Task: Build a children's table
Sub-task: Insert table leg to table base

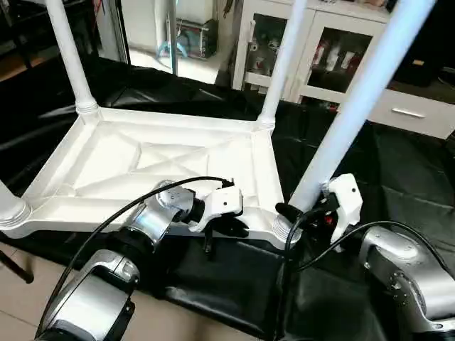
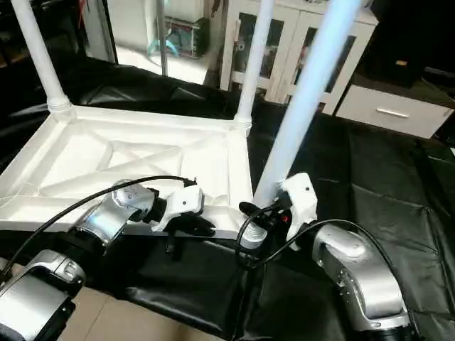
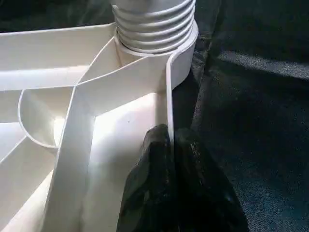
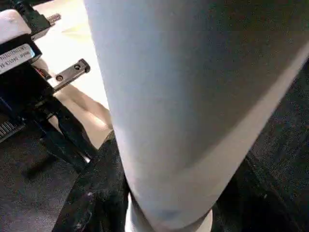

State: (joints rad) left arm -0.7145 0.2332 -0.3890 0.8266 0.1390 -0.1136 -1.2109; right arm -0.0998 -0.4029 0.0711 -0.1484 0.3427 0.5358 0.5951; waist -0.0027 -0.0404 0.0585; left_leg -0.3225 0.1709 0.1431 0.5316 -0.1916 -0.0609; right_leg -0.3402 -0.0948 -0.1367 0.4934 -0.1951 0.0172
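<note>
Right gripper (image 1: 302,212): my fingers are closed around the base of the near-right leg (image 1: 362,99), just above its ribbed end, which sits in the corner socket (image 1: 282,229) of the tabletop (image 1: 153,167). Left gripper (image 1: 222,229): my fingers (image 3: 159,188) are pressed together on the thin side wall of the tabletop, one inside and one outside the rim, just beside that same corner.

The tabletop lies underside up on the black cloth (image 1: 398,170) covering the work surface, with its near long edge toward me. Two legs stand at the far corners, far-left leg (image 1: 69,53) and far-right leg (image 1: 283,64); a further leg base (image 1: 11,206) shows at the near-left corner.

Critical relation: the long axis of the near-right leg leans away from the tabletop, up and to my right, rather than parallel with the far legs. In my judgement, the leg is not yet fully seated. My right arm holds the leg; my left braces the rim against it.
</note>
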